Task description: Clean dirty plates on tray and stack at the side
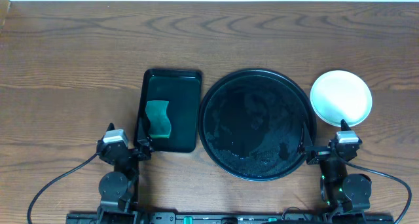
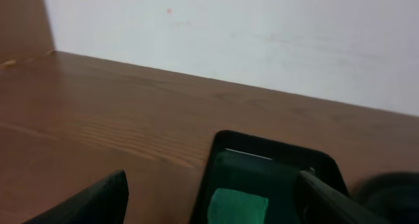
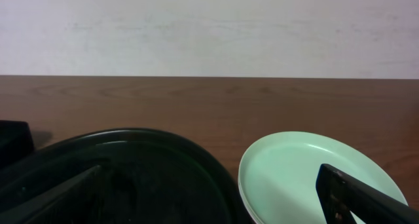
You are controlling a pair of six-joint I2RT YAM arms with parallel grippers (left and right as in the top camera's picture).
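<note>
Sitting just ahead and slightly right of the right gripper, whose jaws stand wide apart and empty, the plates lie stacked on the table beside the plate-free tray, well apart from the left gripper, likewise spread open.
</note>
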